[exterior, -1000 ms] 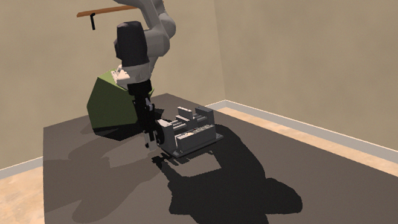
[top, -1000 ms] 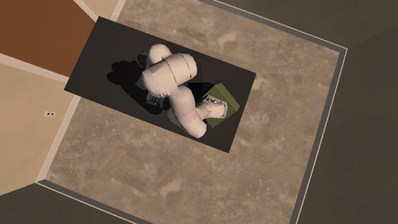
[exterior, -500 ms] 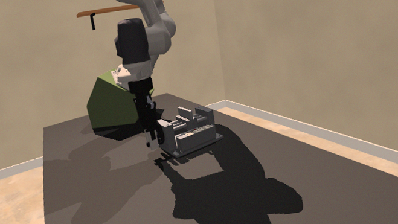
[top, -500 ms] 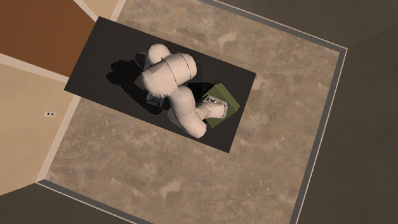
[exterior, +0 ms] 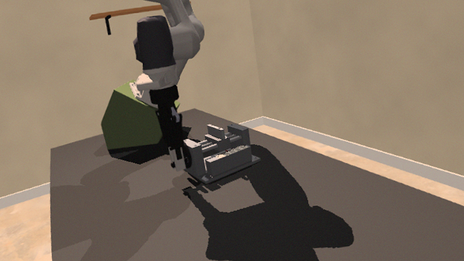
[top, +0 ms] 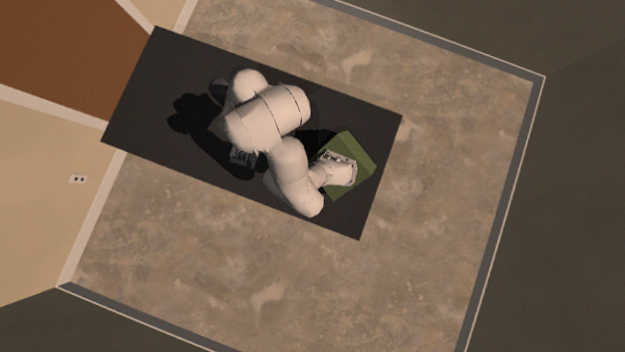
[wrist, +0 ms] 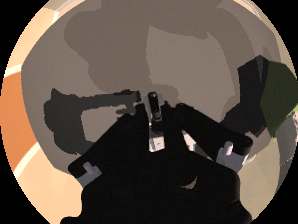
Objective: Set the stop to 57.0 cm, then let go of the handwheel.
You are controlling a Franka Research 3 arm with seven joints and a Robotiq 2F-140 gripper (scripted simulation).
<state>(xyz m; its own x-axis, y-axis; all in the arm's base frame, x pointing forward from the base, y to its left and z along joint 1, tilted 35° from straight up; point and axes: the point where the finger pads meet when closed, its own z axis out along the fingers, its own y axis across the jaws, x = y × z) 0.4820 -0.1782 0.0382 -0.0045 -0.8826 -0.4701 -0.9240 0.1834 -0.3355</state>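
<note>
One gripper hung straight down at the near-left end of the grey stop fixture, its fingers clamped on the handwheel. The fixture's long axis ran far-right across the dark table; beyond stood a green block.

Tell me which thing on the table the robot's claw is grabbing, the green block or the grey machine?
The grey machine. The gripper is shut on the handwheel at its near end, while the green block sits behind the arm, untouched.
</note>
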